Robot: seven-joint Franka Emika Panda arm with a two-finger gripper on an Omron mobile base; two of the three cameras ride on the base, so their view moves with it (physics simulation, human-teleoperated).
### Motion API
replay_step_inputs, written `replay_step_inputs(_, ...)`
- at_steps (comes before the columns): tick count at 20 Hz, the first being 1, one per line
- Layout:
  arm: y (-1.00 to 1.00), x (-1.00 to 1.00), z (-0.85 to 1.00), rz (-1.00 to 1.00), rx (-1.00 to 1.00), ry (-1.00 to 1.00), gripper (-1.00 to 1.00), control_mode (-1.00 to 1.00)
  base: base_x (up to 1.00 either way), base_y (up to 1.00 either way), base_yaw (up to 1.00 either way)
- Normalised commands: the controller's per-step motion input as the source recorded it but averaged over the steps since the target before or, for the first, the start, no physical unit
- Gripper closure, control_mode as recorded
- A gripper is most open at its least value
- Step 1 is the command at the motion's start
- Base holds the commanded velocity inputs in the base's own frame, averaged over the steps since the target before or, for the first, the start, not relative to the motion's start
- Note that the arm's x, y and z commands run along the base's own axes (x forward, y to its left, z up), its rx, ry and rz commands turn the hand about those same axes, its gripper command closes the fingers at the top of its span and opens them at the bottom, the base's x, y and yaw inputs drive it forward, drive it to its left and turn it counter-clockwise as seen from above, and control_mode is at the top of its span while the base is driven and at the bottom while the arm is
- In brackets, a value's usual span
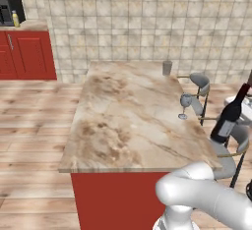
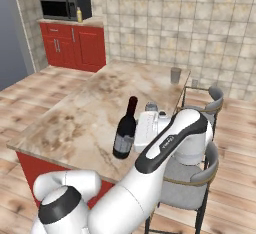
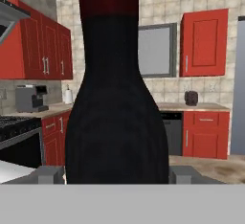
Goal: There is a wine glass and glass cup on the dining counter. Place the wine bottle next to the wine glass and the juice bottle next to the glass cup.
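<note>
The dark wine bottle is held in the air near the right edge of the dining counter, leaning slightly, with my gripper shut on its body. In the hand view the wine bottle sits between the two fingertips. Its base does not touch the top. The wine glass stands a little beyond the wine bottle on the same edge. The glass cup is at the counter's far right corner, also seen as the glass cup. The yellow juice bottle stands by the microwave on the far counter.
Grey stools with metal frames line the counter's right side, one directly under my arm. Red cabinets and a microwave stand along the far wall. The counter's left and middle marbled top lies bare.
</note>
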Motion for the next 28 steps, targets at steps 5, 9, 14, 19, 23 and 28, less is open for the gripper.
replay_step_inputs(5,0.01,0.5,-0.13,-0.03,0.0,0.03,1.0,-1.0,0.0,0.0,0.0)
replay_step_inputs(9,0.0,0.37,-0.14,-0.15,-0.01,0.1,1.0,-1.0,0.0,0.0,0.0)
replay_step_inputs(14,0.0,0.19,-0.33,-0.21,-0.02,0.0,1.0,-1.0,0.0,0.0,0.0)
replay_step_inputs(19,0.0,0.35,-0.31,-0.21,-0.07,0.0,1.0,-1.0,0.0,0.0,0.0)
replay_step_inputs(23,0.01,0.48,-0.27,-0.17,-0.09,0.0,1.0,-1.0,0.0,0.0,0.0)
replay_step_inputs(28,0.0,0.43,-0.25,-0.09,-0.04,0.0,1.0,-1.0,0.0,0.0,0.0)
